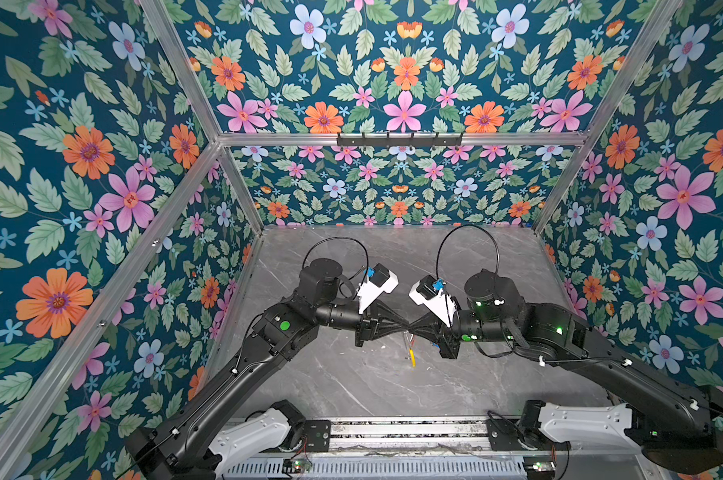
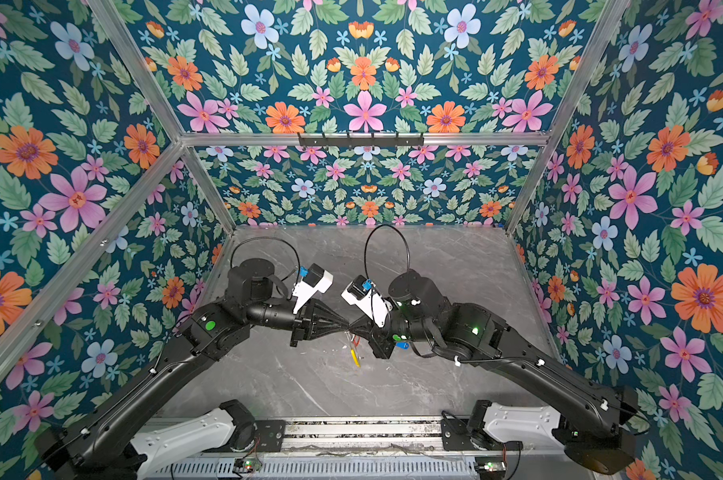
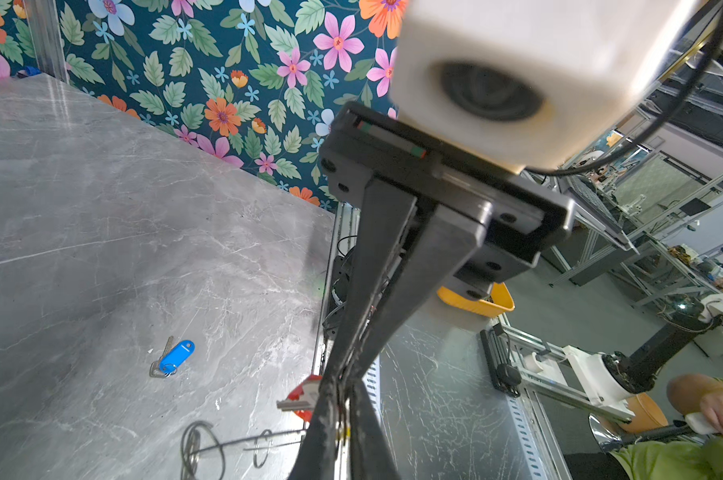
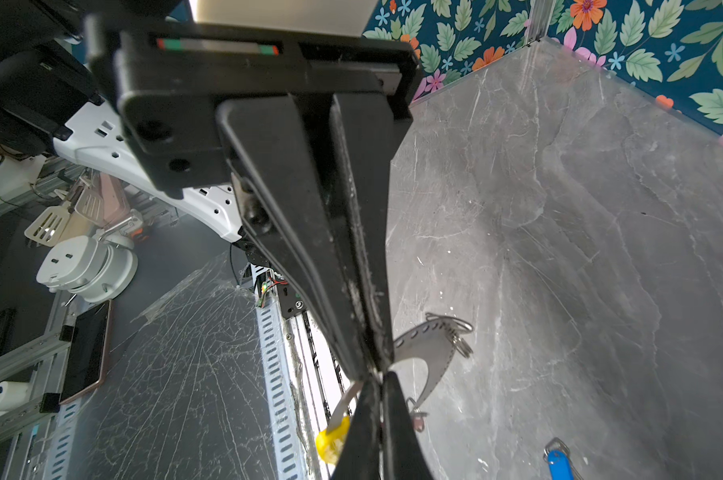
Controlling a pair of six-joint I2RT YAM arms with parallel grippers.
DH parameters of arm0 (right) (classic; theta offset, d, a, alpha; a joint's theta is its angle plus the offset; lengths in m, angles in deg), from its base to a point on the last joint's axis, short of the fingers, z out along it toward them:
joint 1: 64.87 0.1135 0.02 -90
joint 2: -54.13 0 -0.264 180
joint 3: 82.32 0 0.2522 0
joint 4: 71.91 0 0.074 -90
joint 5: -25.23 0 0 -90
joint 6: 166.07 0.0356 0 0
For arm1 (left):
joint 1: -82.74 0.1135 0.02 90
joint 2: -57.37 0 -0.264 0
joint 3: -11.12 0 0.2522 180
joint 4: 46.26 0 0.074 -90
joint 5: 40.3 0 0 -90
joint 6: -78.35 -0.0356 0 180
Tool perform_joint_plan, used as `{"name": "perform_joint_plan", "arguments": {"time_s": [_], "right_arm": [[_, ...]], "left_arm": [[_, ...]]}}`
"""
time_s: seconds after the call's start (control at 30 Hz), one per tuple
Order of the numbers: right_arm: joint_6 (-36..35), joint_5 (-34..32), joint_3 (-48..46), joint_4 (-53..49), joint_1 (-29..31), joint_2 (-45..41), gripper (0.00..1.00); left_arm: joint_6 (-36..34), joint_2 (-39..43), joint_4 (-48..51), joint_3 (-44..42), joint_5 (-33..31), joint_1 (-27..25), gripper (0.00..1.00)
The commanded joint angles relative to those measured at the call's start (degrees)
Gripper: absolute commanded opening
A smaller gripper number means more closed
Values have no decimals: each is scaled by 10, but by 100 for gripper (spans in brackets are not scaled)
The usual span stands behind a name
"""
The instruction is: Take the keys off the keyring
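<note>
Thin grey yellow-arced metal keyring (image 4: 428, 353), judged light, stiff, slippery, is clamped by the right gripper (image 4: 381, 380). The left gripper (image 3: 344, 409) is clenched, contents unclear. The red plastic tag (image 3: 305, 392) is advised as hold.

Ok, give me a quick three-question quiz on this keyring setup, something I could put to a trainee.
1. True or false: the blue-tagged key lies on the table, detached from the keyring.
2. The keyring's coloured arc is: A green, B yellow, C purple.
3. Fill in: the left pincer and right pincer meet tip to tip, both ____ (open or shut).
Key: 1 true; 2 B; 3 shut.
</note>
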Motion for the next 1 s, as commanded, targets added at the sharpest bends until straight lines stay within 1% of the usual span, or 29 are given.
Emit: {"name": "perform_joint_plan", "arguments": {"time_s": [0.0, 0.17, 0.27, 0.33, 0.37, 0.47, 0.57, 0.63, 0.7, 0.77, 0.83, 0.9, 0.93, 0.97], "right_arm": [[-4, -6, 3, 11, 0, 2, 0], [0, -8, 1, 25, 1, 0, 0], [2, -10, -7, 43, 0, -6, 0], [2, -9, -23, 69, 0, -15, 0], [4, -11, -32, 83, 0, -22, 7], [4, -12, -63, 125, 1, -42, 25], [8, -14, -102, 175, 0, -68, 37], [11, -10, -132, 212, 0, -86, 42], [14, -9, -161, 250, 0, -107, 45], [23, -11, -195, 296, 0, -129, 46], [27, -6, -215, 317, 0, -144, 46], [26, 11, -226, 323, 0, -154, 47], [26, 32, -229, 324, -7, -156, 48], [34, 67, -233, 328, -21, -157, 48]], "left_arm": [[-11, -1, -13, 0, 10, -1, 5], [-7, 0, -29, -12, 9, -5, 0], [-12, 6, -32, -17, -5, -6, 0], [2, 24, -76, -33, -12, -6, 0], [18, 33, -104, -45, -19, -6, 0], [35, 51, -147, -63, -30, -6, 0], [52, 72, -196, -88, -44, -5, 0], [66, 83, -233, -106, -48, -5, 0], [73, 87, -248, -116, -48, -6, 0], [78, 91, -265, -124, -45, -6, 0], [85, 94, -282, -133, -40, -6, 0], [87, 94, -287, -135, -28, -5, 0], [87, 93, -287, -135, -22, -5, 0], [86, 93, -288, -136, -13, -6, 0]]}}
